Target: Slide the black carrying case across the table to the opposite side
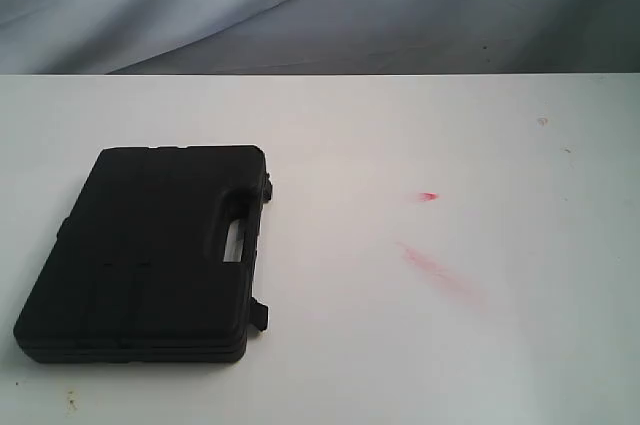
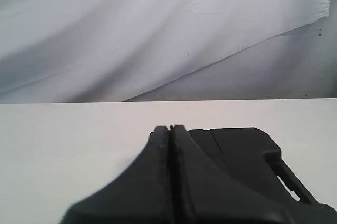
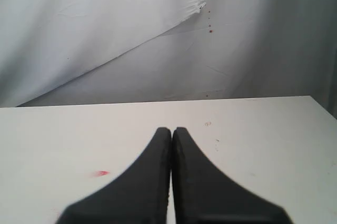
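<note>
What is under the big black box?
The case lies flat on the white table, and only the table shows around its edges. The patch right beneath the case is covered, so anything lying there cannot be seen.

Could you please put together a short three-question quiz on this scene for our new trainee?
1. True or false: the case lies flat on the table with its handle cut-out towards the right of the exterior view.
2. The left end effector is: A) open; B) shut with nothing in it; C) shut on the case.
3. In the exterior view, on which side of the case do the red smears lie?
Key: 1 true; 2 B; 3 the right side.
</note>
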Controlling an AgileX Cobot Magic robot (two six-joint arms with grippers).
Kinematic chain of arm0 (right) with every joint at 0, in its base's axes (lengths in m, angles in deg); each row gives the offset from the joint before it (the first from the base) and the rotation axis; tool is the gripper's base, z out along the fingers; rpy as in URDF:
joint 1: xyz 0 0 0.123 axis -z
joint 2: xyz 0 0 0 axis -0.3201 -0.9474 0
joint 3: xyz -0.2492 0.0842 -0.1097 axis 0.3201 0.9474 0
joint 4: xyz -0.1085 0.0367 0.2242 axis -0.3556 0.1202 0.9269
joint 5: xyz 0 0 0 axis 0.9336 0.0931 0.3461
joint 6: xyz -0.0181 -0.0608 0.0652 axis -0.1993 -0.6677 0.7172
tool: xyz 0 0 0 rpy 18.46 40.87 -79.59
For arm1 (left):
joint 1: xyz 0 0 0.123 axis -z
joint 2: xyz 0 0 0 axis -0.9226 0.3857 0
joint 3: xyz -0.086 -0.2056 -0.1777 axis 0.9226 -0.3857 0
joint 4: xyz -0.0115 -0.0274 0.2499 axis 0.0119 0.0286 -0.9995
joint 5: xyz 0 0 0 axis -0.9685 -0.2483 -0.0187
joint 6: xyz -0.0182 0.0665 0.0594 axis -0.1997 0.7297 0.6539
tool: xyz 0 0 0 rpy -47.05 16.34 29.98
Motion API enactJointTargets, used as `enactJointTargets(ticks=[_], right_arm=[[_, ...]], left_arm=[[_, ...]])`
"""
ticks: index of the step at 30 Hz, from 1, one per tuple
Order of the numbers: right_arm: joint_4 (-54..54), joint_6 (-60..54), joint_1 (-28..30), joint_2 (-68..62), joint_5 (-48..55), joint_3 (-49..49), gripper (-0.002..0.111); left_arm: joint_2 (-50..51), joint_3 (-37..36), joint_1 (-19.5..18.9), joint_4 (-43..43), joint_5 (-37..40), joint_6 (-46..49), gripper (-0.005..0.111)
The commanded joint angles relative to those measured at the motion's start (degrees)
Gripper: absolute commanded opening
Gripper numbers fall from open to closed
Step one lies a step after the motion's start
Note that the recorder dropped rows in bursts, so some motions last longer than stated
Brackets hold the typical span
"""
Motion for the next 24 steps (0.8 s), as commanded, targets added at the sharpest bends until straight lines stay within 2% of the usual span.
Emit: enactJointTargets(ticks=[1, 11, 16, 24], right_arm=[[0.5, -0.2, 0.3, 0.3, -0.1, 0.2, 0.000], [0.5, -0.2, 0.3, 0.3, -0.1, 0.2, 0.000], [0.5, -0.2, 0.3, 0.3, -0.1, 0.2, 0.000], [0.5, -0.2, 0.3, 0.3, -0.1, 0.2, 0.000]], left_arm=[[-0.3, -0.2, 0.3, -0.2, 0.0, -0.2, 0.000], [-0.3, -0.2, 0.3, 0.4, -1.0, -0.4, 0.000], [-0.3, -0.2, 0.3, 5.0, -2.2, 6.8, 0.000], [-0.3, 0.1, 0.3, 7.0, -1.7, 7.2, 0.000]])
